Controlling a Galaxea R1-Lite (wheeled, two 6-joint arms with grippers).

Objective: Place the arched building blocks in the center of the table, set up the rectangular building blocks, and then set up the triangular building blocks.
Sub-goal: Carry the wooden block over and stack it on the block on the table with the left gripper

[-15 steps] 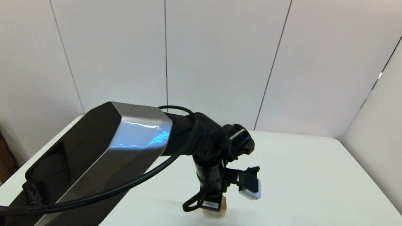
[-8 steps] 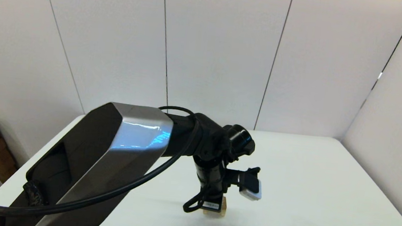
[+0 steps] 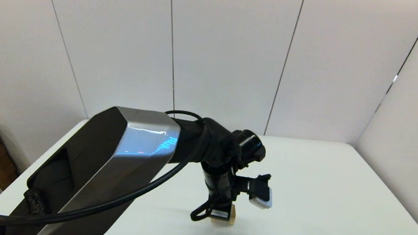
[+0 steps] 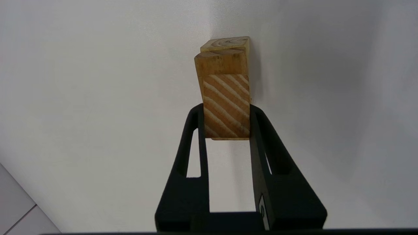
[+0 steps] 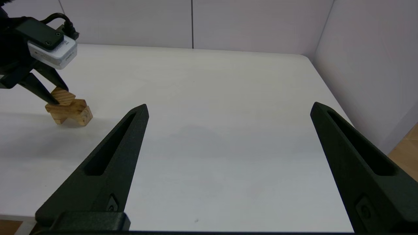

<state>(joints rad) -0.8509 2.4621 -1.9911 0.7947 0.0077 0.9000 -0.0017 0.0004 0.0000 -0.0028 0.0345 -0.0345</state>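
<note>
Nothing has shifted over the last second: our left gripper (image 4: pixel 227 122) stays clamped on the triangular building blocks (image 4: pixel 226 106), resting atop the rectangular building blocks (image 4: pixel 220 64), which lie on the arched building blocks (image 5: pixel 84 118) mid-table (image 3: pixel 321 189). We judge that only release remains. Our right gripper (image 5: pixel 228 109) waits wide open, well to the right of that stack.

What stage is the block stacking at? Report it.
Done: the arch block stands on the table with the rectangular slab on top. In hand: the left gripper holds the striped triangular wedge on the slab. Left: releasing it. The right gripper waits open.
</note>
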